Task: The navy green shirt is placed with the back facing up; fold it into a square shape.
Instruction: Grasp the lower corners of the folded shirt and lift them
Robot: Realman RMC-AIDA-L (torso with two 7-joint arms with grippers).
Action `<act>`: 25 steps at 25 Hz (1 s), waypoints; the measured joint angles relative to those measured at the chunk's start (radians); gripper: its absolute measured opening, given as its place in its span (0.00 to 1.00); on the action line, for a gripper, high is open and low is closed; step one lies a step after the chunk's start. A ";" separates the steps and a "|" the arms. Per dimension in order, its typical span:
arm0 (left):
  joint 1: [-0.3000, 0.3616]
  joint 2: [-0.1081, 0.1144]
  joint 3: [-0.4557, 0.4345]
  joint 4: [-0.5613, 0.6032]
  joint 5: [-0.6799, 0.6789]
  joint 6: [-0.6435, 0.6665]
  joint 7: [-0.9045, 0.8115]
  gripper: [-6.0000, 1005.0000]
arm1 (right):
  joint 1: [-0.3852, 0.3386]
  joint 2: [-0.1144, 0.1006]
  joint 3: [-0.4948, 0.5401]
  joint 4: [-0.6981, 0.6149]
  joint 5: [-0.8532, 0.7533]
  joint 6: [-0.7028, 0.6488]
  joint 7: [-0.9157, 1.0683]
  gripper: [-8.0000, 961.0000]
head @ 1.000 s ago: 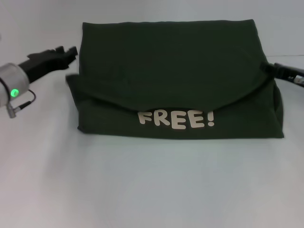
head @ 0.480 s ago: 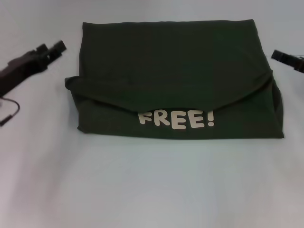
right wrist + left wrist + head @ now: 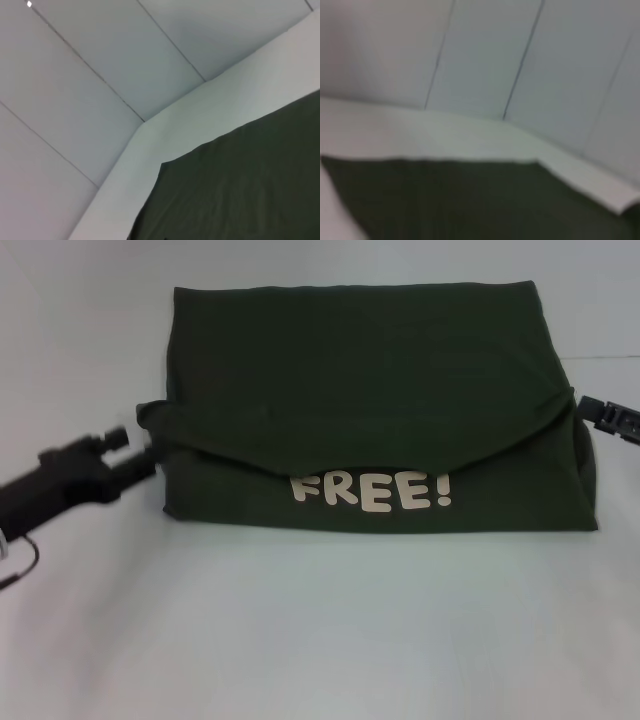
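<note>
The navy green shirt (image 3: pixel 370 390) lies folded on the white table, its top flap turned down over a lower layer that shows the cream "FREE!" lettering (image 3: pixel 372 492). My left gripper (image 3: pixel 135 450) is at the shirt's near-left corner, beside a small bump of cloth, its fingers apart with nothing between them. At the shirt's right edge, my right gripper (image 3: pixel 595 412) only shows its tip. In the left wrist view the shirt (image 3: pixel 470 205) fills the lower part, and the right wrist view catches one corner of the shirt (image 3: pixel 240 190).
The white table (image 3: pixel 320 640) spreads wide in front of the shirt and on both sides. Pale panelled walls (image 3: pixel 100 60) rise behind the table's far edge.
My left gripper has swung from the shirt's far-left side down to its near-left corner. The right gripper pulled away, then came back beside the right edge. The shirt has not moved.
</note>
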 joint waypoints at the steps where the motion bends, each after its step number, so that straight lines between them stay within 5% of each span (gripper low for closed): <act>1: 0.002 -0.001 -0.001 -0.006 0.029 -0.010 0.022 0.67 | -0.005 0.001 0.006 0.002 0.003 -0.002 0.003 0.78; 25: -0.041 -0.003 0.046 -0.181 0.104 -0.275 0.286 0.67 | -0.024 0.029 0.051 0.013 0.024 0.029 0.031 0.78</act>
